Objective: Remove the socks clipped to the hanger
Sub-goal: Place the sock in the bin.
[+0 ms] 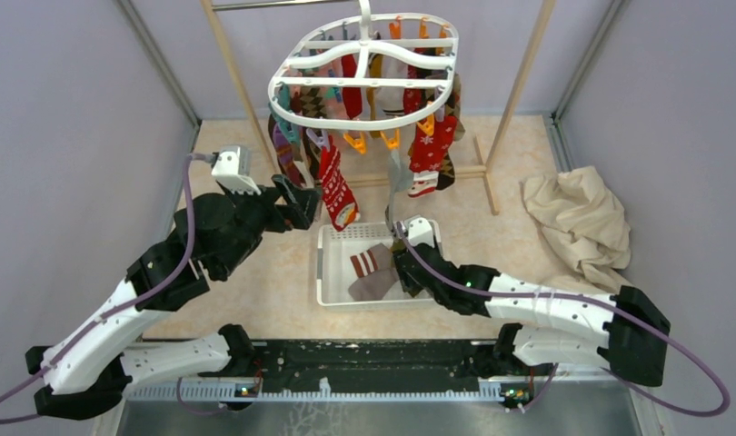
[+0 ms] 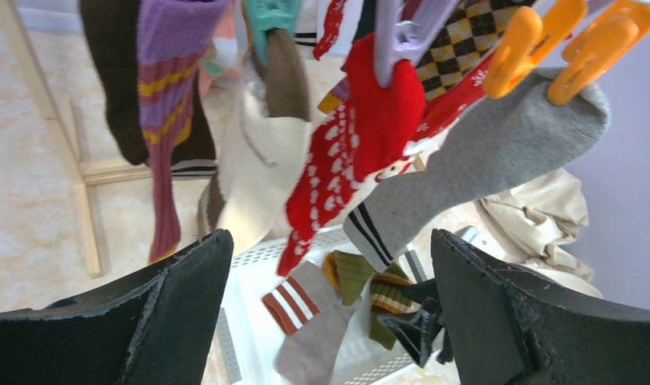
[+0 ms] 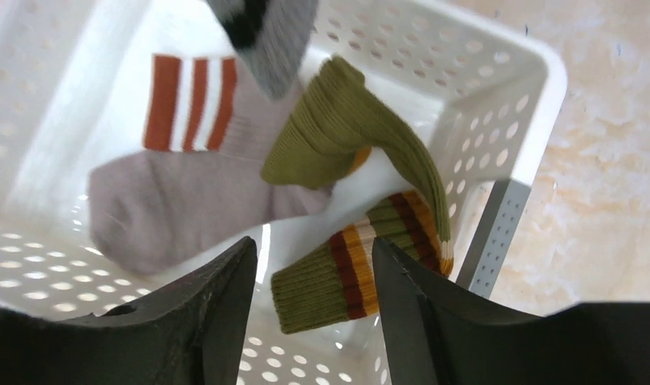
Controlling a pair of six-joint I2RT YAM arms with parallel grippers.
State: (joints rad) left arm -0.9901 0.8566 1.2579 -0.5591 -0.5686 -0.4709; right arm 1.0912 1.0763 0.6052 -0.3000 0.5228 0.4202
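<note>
The white oval hanger (image 1: 283, 80) hangs at the back with several socks (image 1: 432, 145) clipped under it. My left gripper (image 1: 303, 204) stands wide open just below its left side, empty. In the left wrist view the open left gripper (image 2: 330, 237) is under a red white-patterned sock (image 2: 362, 136) and a grey sock (image 2: 482, 152) held by orange clips (image 2: 546, 48). My right gripper (image 1: 403, 262) is open over the white basket (image 1: 328, 298). In the right wrist view an olive striped sock (image 3: 346, 273) lies loose below the right gripper (image 3: 314, 242), beside a grey rust-striped sock (image 3: 169, 200).
A wooden pole rack (image 1: 519, 91) carries the hanger, its foot bar running across the floor behind the basket. A crumpled cream cloth (image 1: 578, 218) lies at the right. Grey walls close in on both sides.
</note>
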